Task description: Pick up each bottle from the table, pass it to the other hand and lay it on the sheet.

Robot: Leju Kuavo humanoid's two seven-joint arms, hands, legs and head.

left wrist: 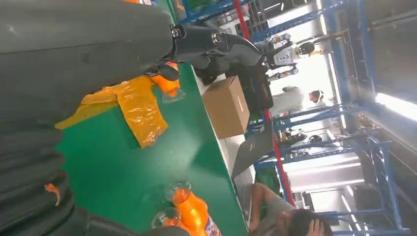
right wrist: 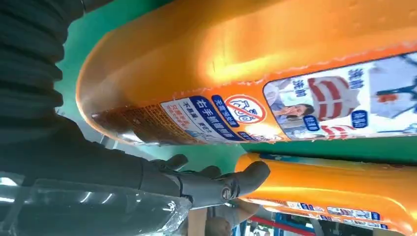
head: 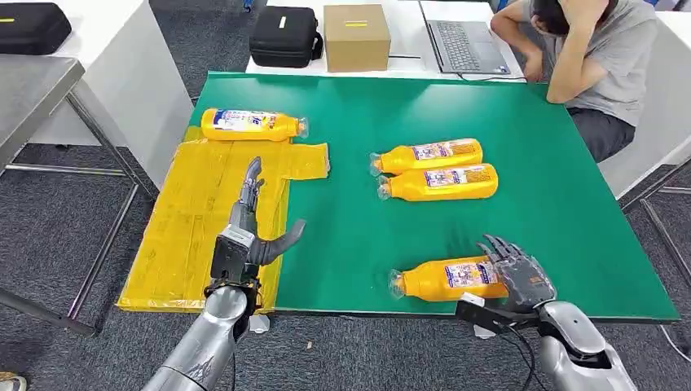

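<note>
Four orange bottles lie on the green table [head: 562, 212]. One bottle [head: 248, 125] rests at the far end of the yellow sheet [head: 187, 236], also seen as the sheet [left wrist: 135, 105] in the left wrist view. Two bottles [head: 428, 155] [head: 440, 182] lie side by side mid-table. The nearest bottle [head: 444, 278] lies by the front edge, and my right hand [head: 517, 273] hovers at its base end with fingers spread, not closed on it. Up close that bottle [right wrist: 246, 73] sits just past my thumb [right wrist: 216, 184]. My left hand [head: 244, 228] is open above the sheet, holding nothing.
A cardboard box [head: 357, 37], a black case [head: 283, 36] and a laptop [head: 464, 45] stand on the white table behind. A person [head: 587, 57] sits at the far right corner. A grey table [head: 33, 90] stands to the left.
</note>
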